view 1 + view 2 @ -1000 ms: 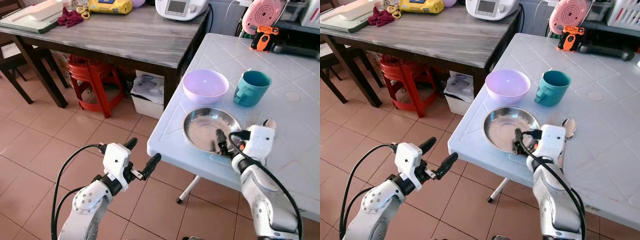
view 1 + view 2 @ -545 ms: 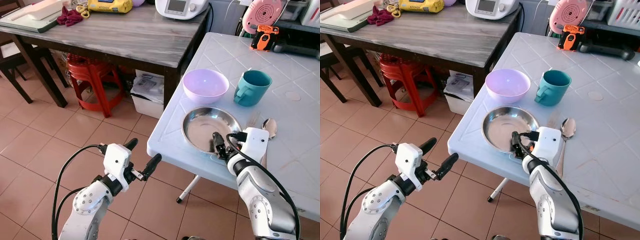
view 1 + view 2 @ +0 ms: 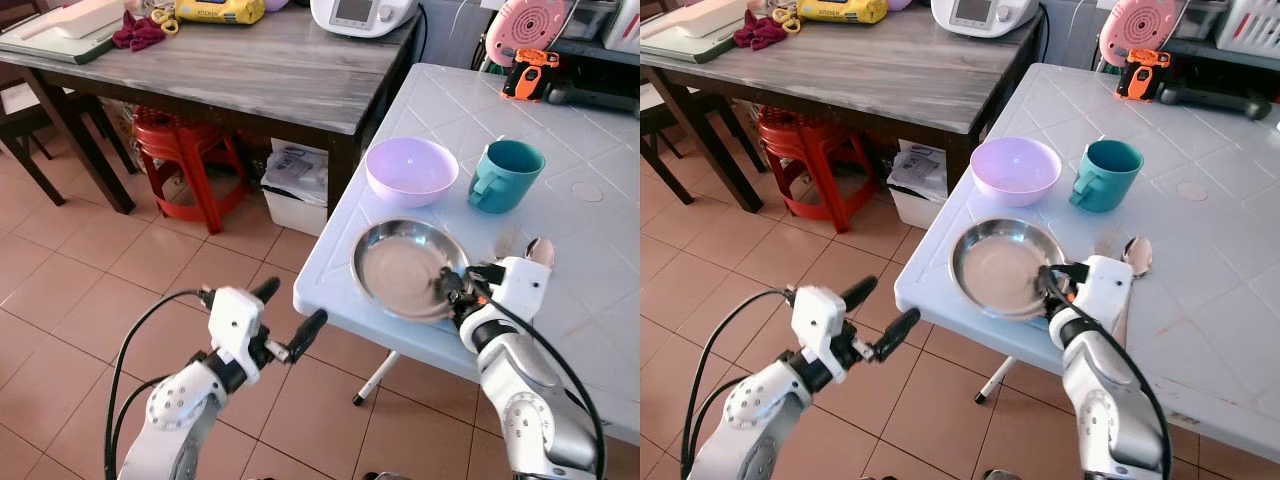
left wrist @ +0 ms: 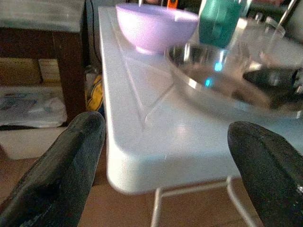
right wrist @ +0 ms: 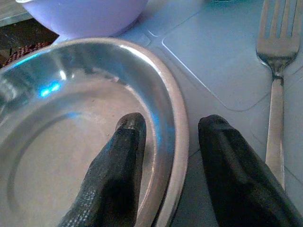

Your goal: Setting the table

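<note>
Right wrist view puts the matter plainly: the right tool [image 5: 163, 179] straddles the rim of the steel plate [image 5: 71, 118], one black finger [image 5: 118, 165] inside the dish and the other outside on the worktop, but it is open around the plate's edge, not closed on it. From the head camera the plate sits near the corner of the white worktop [image 3: 1200, 330], its left edge close to the brink. Behind it stand the lilac bowl [image 3: 1015, 170] and the teal mug [image 3: 1103, 175], side by side and apart from the plate. Just right of the plate lie a fork [image 5: 277, 71] and a spoon [image 3: 1136, 254], partly hidden by the right arm.

As a setting, this looks largely assembled: dish, bowl, cup and cutlery are all on the worktop. What seems left is squaring the plate into its final place.

The plate is thin polished metal, round, shallow, with a rolled rim that mirrors the light. Bowl and mug look like smooth matt plastic. The worktop is moulded white plastic with raised panel lines and a rounded edge.

The left tool [image 3: 290, 325] hovers released over the tiled floor, short of the worktop's corner, fingers spread.
</note>
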`<state>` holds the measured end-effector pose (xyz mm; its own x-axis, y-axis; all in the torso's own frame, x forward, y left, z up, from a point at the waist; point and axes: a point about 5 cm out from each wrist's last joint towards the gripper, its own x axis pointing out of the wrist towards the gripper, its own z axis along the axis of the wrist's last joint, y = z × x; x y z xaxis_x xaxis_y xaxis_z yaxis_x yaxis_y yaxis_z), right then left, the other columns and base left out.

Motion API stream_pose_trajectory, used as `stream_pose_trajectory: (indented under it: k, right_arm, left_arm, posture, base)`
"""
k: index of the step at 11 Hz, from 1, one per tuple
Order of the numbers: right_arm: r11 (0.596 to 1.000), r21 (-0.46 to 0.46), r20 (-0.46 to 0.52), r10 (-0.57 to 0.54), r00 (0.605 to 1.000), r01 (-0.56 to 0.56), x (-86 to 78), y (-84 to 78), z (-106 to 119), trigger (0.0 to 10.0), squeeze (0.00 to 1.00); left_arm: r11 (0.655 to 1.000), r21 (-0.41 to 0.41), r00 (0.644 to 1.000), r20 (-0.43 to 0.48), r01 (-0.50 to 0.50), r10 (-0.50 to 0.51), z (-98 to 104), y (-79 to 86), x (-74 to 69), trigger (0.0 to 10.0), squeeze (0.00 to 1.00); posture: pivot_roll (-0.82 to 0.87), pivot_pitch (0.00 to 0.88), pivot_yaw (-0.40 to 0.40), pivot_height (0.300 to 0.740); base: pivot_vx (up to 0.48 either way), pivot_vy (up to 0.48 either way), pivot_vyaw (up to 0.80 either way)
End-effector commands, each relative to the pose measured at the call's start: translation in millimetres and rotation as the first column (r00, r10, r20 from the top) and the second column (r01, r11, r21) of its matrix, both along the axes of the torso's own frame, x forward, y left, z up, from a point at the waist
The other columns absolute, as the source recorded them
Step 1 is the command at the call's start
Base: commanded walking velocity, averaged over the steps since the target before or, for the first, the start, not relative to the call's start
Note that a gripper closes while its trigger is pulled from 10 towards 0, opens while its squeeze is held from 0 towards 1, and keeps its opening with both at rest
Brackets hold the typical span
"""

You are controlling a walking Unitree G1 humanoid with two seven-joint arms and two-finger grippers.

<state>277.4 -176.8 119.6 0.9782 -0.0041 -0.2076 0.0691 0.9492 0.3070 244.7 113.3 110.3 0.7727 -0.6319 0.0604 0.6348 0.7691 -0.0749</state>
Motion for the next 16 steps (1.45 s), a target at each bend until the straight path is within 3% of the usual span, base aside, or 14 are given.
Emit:
stream_pose_trajectory:
  k: [1, 6, 10, 13, 14, 16]
  right_arm:
    - [1.000, 0.014, -0.037, -0.003, 0.999, 0.004, -2.9, 1.0, -5, 0.0, 0.00]
    - [0.999, 0.005, -0.050, -0.050, 0.997, 0.051, -1.1, -2.8, -8, 0.0, 0.00]
    - [0.999, 0.013, -0.031, -0.040, 0.999, 0.040, 2.0, 2.3, -4, 0.2, 0.00]
    - [0.998, 0.031, -0.019, -0.054, 0.998, 0.055, 3.5, 3.4, -4, 0.0, 0.00]
    - [0.997, 0.037, -0.014, -0.060, 0.998, 0.061, 3.8, 3.6, -4, 10.0, 0.00]
    - [0.995, 0.050, 0.004, -0.092, 0.996, 0.092, 5.4, 1.2, -3, 10.0, 0.00]
  left_arm:
    - [1.000, -0.027, 1.000, 0.017, -0.005, 0.006, 10, 1.2, 1.0, 10.0, 0.00]
    - [1.000, -0.003, 1.000, -0.011, 0.020, -0.020, 7, 7.0, -2.1, 10.0, 0.00]
    - [0.990, 0.042, 0.991, 0.009, -0.137, 0.137, 3, 17.7, 6.9, 10.0, 0.00]
    - [0.952, 0.086, 0.956, 0.013, -0.295, 0.295, 1, 26.4, 19.0, 10.0, 0.00]
    - [0.937, 0.108, 0.943, 0.013, -0.331, 0.332, -1, 28.5, 21.4, 10.0, 0.00]
    - [0.925, 0.114, 0.932, 0.013, -0.362, 0.363, -1, 28.5, 26.0, 10.0, 0.00]
  posture:
    - [-0.05, 0.151, 0.029, 0.740]
    - [-0.04, 0.148, 0.033, 0.740]
    - [-0.03, 0.141, 0.038, 0.740]
    - [-0.03, 0.134, 0.042, 0.740]
    - [-0.03, 0.131, 0.045, 0.740]
    - [-0.02, 0.128, 0.048, 0.740]
  base:
    - [0.000, 0.000, 0.00]
    - [0.000, 0.000, 0.00]
    - [0.000, 0.000, 0.00]
    - [0.000, 0.000, 0.00]
    - [0.000, 0.000, 0.00]
    - [0.000, 0.000, 0.00]
